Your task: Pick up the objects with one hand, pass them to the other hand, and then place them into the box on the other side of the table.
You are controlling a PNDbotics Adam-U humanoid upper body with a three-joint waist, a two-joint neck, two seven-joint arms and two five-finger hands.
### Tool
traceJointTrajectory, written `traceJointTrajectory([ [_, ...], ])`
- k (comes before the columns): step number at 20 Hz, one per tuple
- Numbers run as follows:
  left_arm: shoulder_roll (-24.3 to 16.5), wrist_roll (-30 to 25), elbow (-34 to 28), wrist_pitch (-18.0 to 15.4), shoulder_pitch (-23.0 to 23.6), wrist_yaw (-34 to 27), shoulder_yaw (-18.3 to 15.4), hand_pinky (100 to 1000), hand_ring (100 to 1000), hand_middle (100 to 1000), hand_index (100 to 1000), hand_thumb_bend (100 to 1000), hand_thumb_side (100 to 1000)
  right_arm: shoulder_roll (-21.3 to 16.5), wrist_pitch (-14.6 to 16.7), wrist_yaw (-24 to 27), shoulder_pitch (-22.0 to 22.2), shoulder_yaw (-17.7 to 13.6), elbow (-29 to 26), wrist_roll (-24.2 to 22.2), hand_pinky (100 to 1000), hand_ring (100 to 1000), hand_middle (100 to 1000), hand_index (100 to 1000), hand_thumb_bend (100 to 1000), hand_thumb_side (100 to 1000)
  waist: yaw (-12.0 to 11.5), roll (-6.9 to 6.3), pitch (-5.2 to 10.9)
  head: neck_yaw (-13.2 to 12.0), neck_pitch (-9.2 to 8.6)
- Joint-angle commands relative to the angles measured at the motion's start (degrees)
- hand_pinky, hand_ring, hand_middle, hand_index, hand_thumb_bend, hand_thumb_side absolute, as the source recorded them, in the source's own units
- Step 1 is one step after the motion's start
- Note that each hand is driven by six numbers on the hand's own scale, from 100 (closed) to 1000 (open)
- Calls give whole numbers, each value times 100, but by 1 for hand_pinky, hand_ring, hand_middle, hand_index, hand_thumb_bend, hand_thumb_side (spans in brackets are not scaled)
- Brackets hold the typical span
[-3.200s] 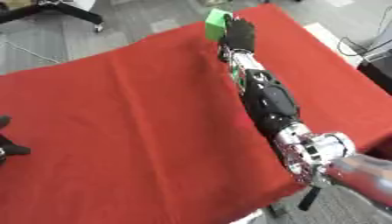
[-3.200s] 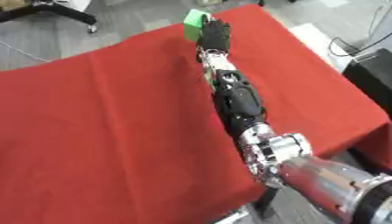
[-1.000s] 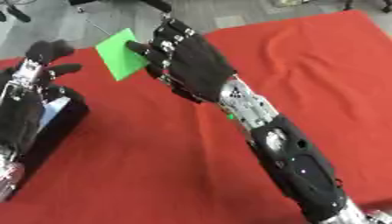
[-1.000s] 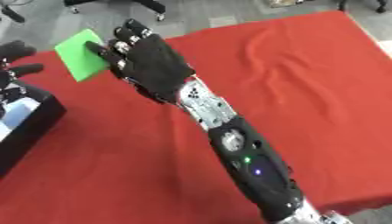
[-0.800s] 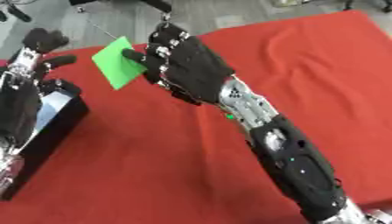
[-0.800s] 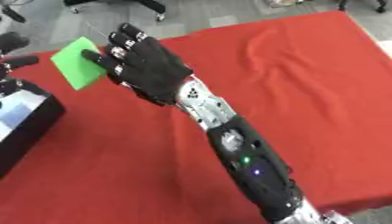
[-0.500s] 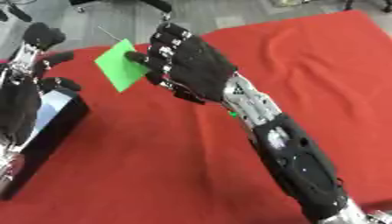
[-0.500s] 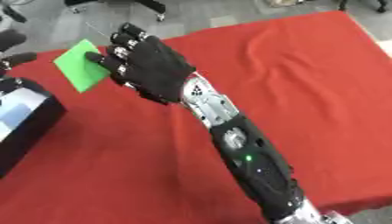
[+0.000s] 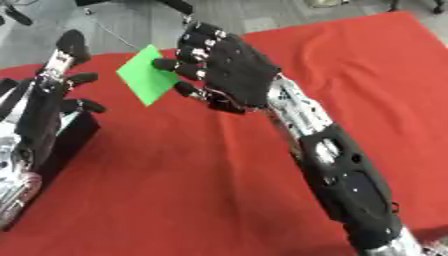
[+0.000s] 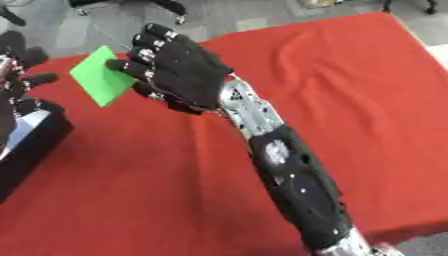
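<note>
A green cube (image 9: 146, 80) hangs above the red tablecloth, pinched by my right hand (image 9: 220, 70), whose arm crosses the table from the lower right. My left hand (image 9: 54, 87) is raised at the left edge with its fingers spread, a short gap away from the green object and not touching it. Below the left hand stands a black box (image 10: 26, 137) with something pale inside.
The red cloth (image 9: 367, 80) covers the table. Grey floor, cables and chair legs (image 9: 175, 6) lie beyond the far edge. My right forearm (image 9: 337, 170) spans the middle of the table.
The right hand has carried the green object from the far end of the table toward the left hand. In the last second both hands have stayed near each other, the green object shifting only slightly.
</note>
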State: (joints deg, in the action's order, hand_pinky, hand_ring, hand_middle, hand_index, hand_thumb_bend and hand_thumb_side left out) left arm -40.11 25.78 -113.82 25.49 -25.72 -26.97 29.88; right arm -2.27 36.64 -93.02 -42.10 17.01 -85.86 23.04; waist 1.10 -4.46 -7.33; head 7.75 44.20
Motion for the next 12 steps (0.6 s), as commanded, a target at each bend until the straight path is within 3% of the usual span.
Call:
traceJointTrajectory([
  [1,-169,-64,-77,266,-98,181,-18,590,899,952,958,480,952,45,68,-26,-172,17,-100,17,650,598,341,372,253,100,16,90,50,223,-40],
  [8,-44,11,-77,976,-214,320,-76,593,904,962,958,513,967,66,154,-104,-286,88,-7,90,643,593,343,375,263,100,94,96,33,546,-140],
  [12,40,74,-62,947,-335,160,-51,582,906,968,961,542,977,77,210,-123,-350,128,65,124,646,592,343,376,266,100,168,113,26,539,-162],
])
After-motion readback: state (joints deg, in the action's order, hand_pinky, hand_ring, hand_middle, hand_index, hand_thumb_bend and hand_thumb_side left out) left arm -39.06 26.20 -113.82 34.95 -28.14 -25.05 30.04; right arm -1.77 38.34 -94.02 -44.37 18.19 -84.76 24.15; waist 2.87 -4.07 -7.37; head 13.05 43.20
